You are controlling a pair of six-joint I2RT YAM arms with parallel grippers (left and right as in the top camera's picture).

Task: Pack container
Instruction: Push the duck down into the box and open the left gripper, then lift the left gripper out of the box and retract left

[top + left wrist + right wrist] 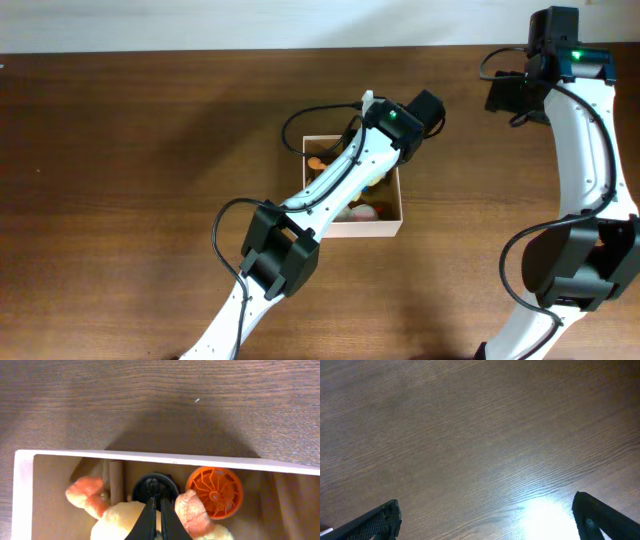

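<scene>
On the dark wooden table (120, 150), near its middle: square shallow cardboard container (385, 228), cream walls, tan inside. Holds a pale-yellow-and-orange plush toy (125, 520), an orange ribbed plastic wheel (215, 492) at the far wall, a black round disc (155, 485) just beside it. Over the plush, left gripper (156, 507) down inside, fingers pressed together, nothing seen between. Well apart above bare wood, right gripper (487, 515) spread wide, empty. Looks like a drop-off into the box; next calls for lifting straight out without snagging the plush.
</scene>
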